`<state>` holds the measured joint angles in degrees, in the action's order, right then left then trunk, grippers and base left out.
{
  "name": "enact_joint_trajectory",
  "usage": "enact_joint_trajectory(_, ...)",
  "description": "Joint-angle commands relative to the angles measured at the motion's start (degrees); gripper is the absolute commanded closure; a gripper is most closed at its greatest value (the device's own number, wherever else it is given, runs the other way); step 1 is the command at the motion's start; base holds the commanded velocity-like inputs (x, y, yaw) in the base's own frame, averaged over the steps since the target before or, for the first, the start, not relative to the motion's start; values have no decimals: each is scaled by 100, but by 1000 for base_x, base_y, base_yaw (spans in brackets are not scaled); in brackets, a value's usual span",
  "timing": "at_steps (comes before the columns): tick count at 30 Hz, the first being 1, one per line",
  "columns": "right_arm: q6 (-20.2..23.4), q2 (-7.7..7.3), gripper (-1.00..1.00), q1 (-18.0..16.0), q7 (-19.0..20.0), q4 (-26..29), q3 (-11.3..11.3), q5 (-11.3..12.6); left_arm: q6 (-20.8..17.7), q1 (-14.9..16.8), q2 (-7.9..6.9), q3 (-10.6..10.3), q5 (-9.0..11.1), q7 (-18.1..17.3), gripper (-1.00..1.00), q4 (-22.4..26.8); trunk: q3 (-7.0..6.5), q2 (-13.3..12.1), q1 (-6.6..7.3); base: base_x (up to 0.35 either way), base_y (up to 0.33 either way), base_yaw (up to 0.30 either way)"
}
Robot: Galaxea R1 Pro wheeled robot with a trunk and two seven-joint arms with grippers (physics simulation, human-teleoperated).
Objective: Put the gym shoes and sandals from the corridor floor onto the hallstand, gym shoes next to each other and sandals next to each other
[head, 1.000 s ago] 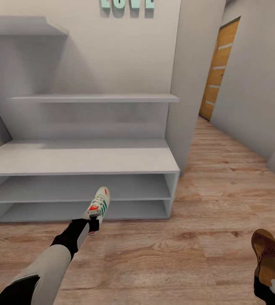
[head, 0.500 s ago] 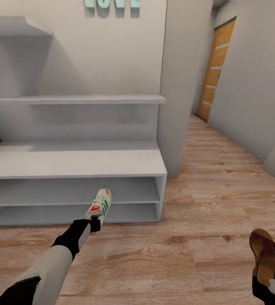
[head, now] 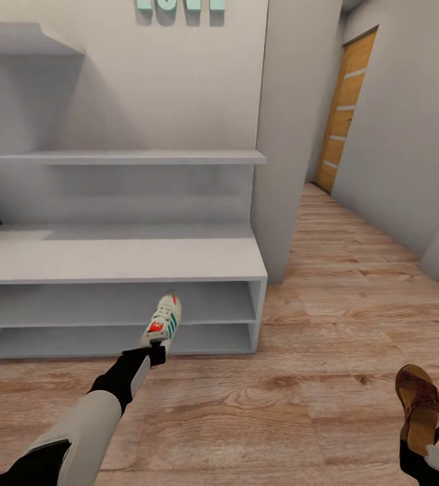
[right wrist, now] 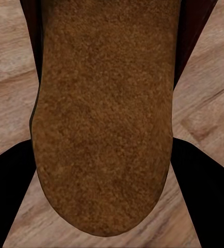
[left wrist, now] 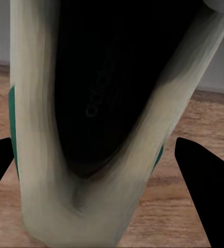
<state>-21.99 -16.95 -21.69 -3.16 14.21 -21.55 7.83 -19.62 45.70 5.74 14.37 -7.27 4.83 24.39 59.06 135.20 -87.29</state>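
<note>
- Before the hallstand (head: 121, 260), the robot is carrying one shoe in each arm; the step in hand seems to be bringing both to the rack.
- The left gripper (head: 153, 352) is holding a gym shoe (head: 163, 322) by its heel end, jaws closed on it, toe pointing toward the open shelf slots. The shoe is hanging just in front of the lower slots, above the corridor floor (head: 300, 398).
- The left wrist view is looking into the shoe's dark opening (left wrist: 107, 93), with the dark fingers (left wrist: 207, 191) at either side.
- The right gripper (head: 430, 459) is gripping a sandal (head: 419, 408) at its heel, near the robot, well apart from the rack. The right wrist view is showing its tan footbed (right wrist: 104, 113) between the jaws.
- For the next move, I judge the left arm is needing to rise and reach forward, so the gym shoe can rest on the broad top or inside a slot before releasing.
</note>
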Motion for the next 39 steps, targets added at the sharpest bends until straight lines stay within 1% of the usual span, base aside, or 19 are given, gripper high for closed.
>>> enact_joint_trajectory(1, -23, -4, 100, -3, -9, -6, 31, 60, 2, 9, 41, 43, -65, 4, 100, 8, 5, 2, 1, 0, 0, 0)
enact_joint_trajectory(7, -25, -10, 100, -2, -9, -6, 28, 60, 198, 73, 237, 59, -45, 226, 100, -9, 5, 2, 1, 0, 0, 0)
enact_joint_trajectory(12, -25, -10, 100, -2, -9, -6, 28, 60, 361, 56, 382, 65, -46, 423, 100, -11, 5, 2, 1, 0, 0, 0)
enact_joint_trajectory(18, -25, -11, 100, -2, -15, -6, 28, 60, 550, 6, 346, 61, -52, 665, 100, -2, 5, 2, 1, 0, 0, 0)
enact_joint_trajectory(24, -22, -11, 100, -2, -17, -6, 28, 60, 740, -9, 347, 53, -54, 906, 100, -9, 5, 2, 1, 76, -42, 0)
enact_joint_trajectory(25, -23, -11, 100, -2, -17, -6, 28, 60, 839, -10, 347, 52, -54, 950, 100, -10, 5, 2, 1, 150, -127, 0)
enact_joint_trajectory(39, -18, -11, 100, -2, -18, -3, 28, 60, 845, -17, 341, 49, -55, 941, 100, -13, 5, 2, 1, 186, -197, 0)
